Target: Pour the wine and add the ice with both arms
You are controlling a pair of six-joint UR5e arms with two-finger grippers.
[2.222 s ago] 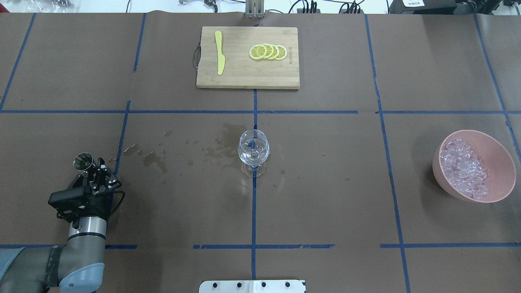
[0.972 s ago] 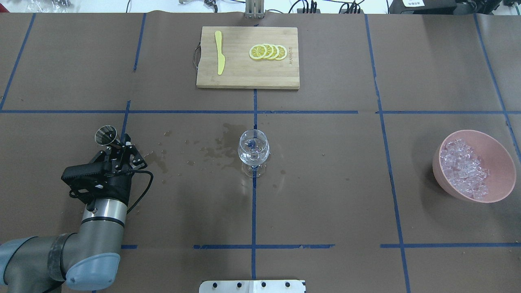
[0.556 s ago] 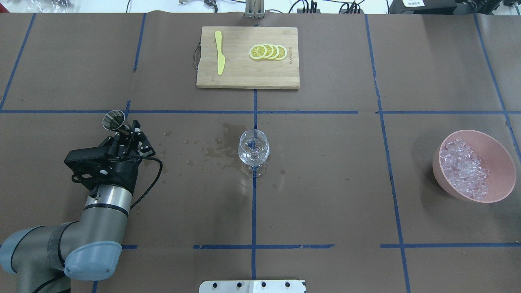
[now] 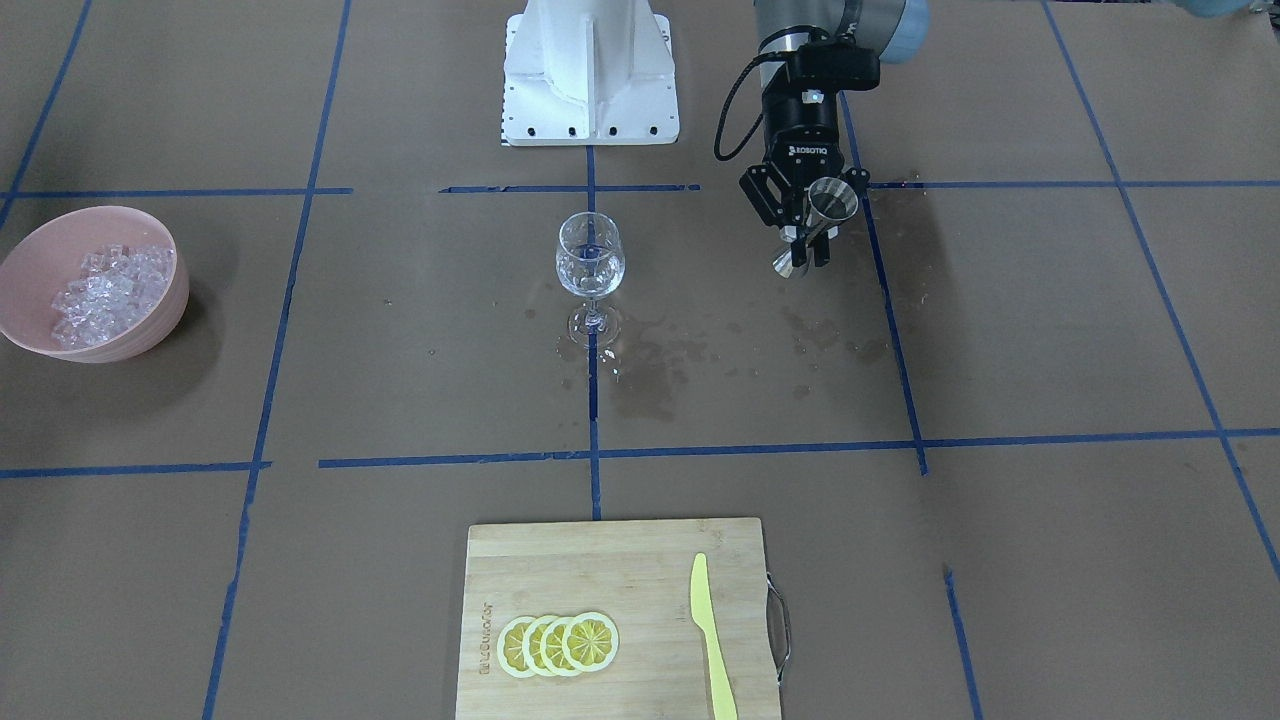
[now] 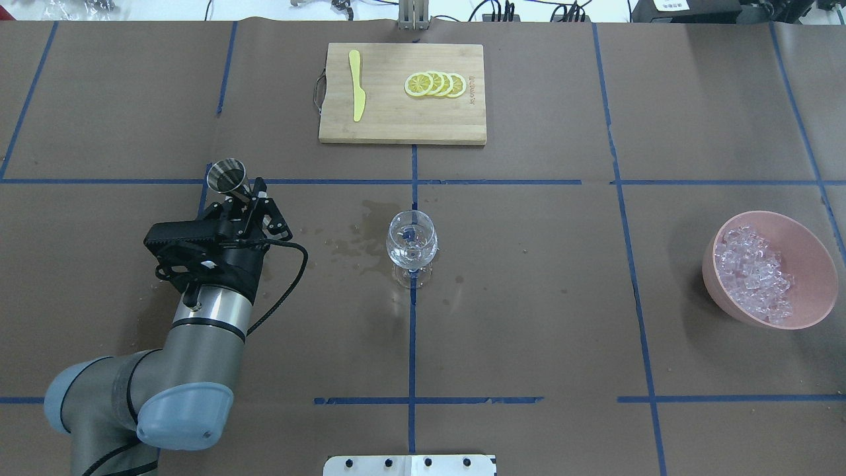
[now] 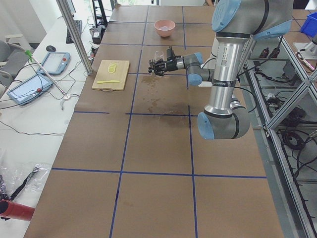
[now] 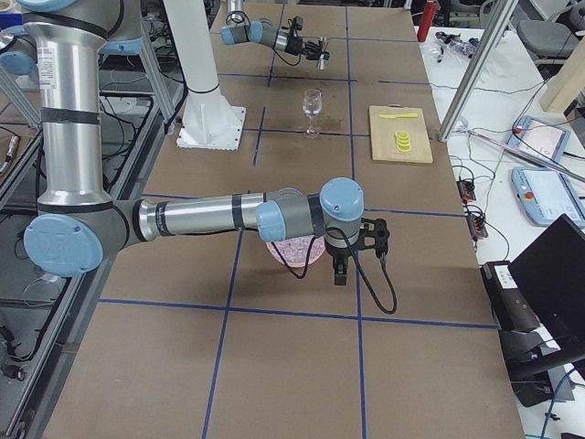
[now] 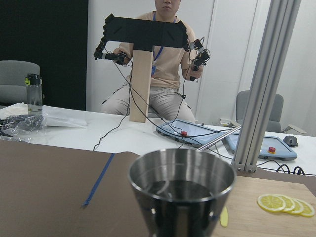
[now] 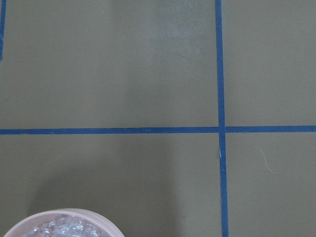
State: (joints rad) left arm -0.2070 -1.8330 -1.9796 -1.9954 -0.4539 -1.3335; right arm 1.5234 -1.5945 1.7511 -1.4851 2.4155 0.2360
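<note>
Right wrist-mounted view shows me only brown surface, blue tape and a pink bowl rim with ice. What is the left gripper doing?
Observer: The left gripper is shut on a steel jigger, open end up, held off the table.
Operator: Where is the glass?
Observer: The wine glass stands upright at the table's centre, apart from the jigger, on the robot's right of it.
Operator: Any spills?
Observer: Wet stains mark the table beside the glass's foot.
</note>
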